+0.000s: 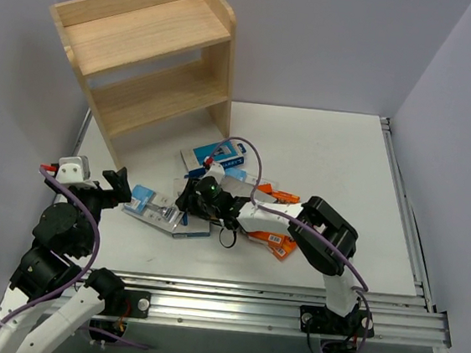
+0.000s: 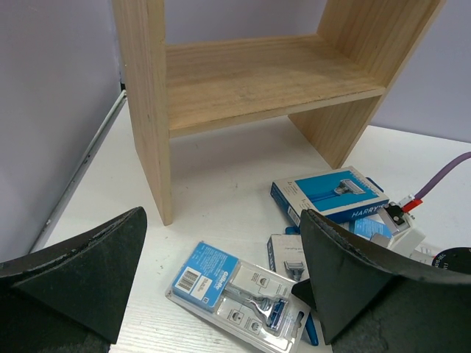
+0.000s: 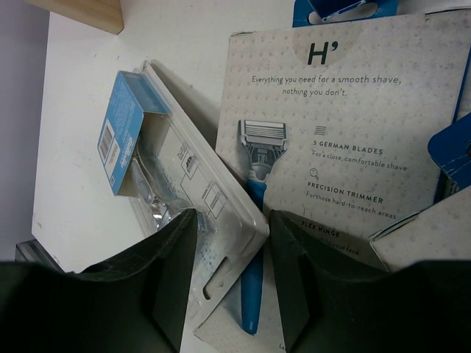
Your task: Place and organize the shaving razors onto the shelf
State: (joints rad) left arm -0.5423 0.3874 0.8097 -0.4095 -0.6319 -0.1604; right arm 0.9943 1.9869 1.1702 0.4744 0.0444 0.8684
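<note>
Right pincer (image 3: 229, 220) is down over the heap, jaws part-way apart, with the lower end of the clear plastic blister pack with the blue card header (image 3: 188, 173) sitting between them. Are my pads biting? I can't tell; the plastic fills most of the gap, and that's all I can say. The pack looks tilted, its right-hand edge overlapping the flat grey cardboard box printed with a blue razor (image 3: 346, 140), which lies just right of my fingers and partly under them.

The trick, as I judge it, is to pinch only the blister's flat rim and leave the grey box below alone. I should close squarely, so the slick plastic can't squirt out sideways. Then it's straight up first to free it from the pile, and only then carry.

More packs crowd back along my arm, bright orange flat boxes (image 1: 275, 241) among them, all on the white table (image 1: 331, 153). The light wooden two-tier shelf (image 1: 149, 37) stands ahead and to the left of my pincer, well apart, with no pack on either board. Left pincer (image 2: 221, 217) hangs wide open and empty off to my left, facing the lower board.
</note>
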